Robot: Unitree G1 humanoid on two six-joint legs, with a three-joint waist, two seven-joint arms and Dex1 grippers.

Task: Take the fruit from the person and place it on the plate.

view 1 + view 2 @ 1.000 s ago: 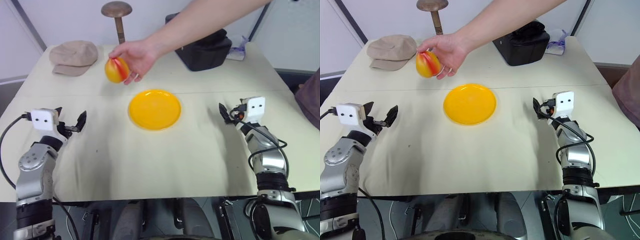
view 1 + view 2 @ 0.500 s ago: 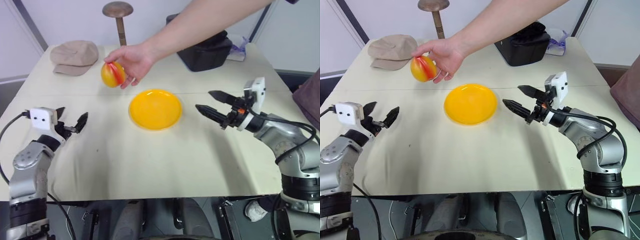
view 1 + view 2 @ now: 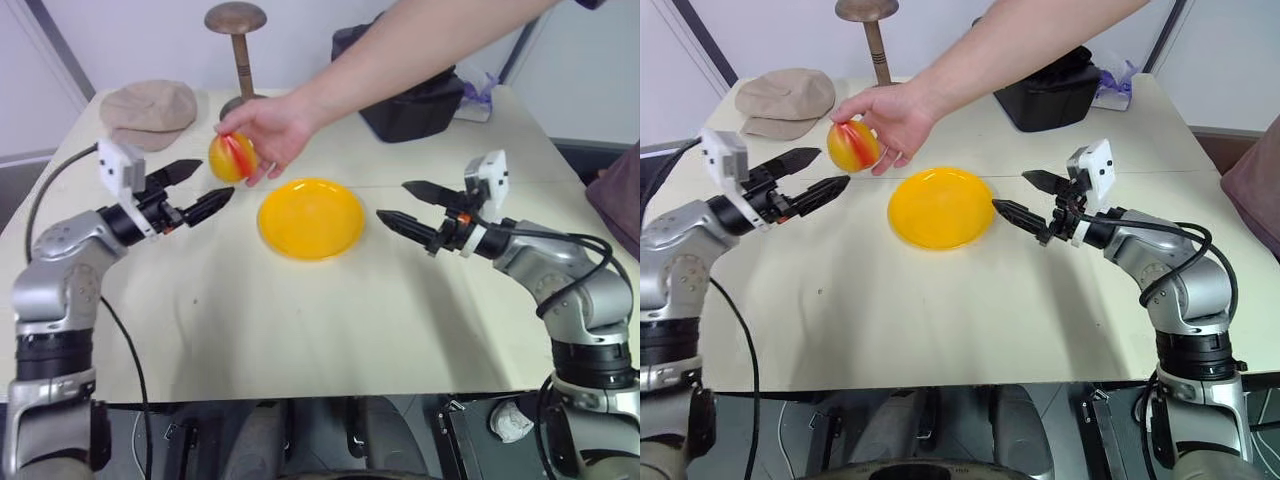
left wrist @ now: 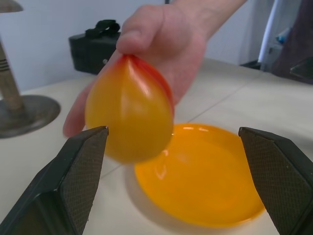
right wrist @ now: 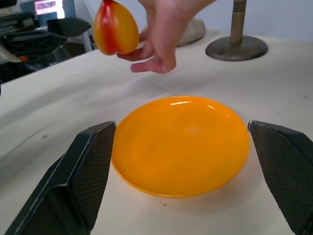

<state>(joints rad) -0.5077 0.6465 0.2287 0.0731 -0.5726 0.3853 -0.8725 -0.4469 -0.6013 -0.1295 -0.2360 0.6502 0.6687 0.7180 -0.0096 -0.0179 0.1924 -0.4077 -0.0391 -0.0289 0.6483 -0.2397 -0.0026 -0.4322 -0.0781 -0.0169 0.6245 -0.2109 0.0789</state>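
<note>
A person's bare hand (image 3: 268, 127) holds a small yellow-orange, red-streaked fruit (image 3: 231, 157) above the table between the spread-fingered left gripper (image 3: 208, 187) and the round glossy yellow plate (image 3: 310, 218).

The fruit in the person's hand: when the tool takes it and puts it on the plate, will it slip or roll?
The fruit looks smooth and glossy, so it may slip between the left tool's narrow open fingers. Being rounded, it would likely roll on the flat, shiny plate. It seems rigid, held by fingertips of the person's hand.

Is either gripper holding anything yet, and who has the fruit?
Neither. Both the left gripper and right gripper are open and empty; the person's hand holds the fruit in its fingertips.
</note>
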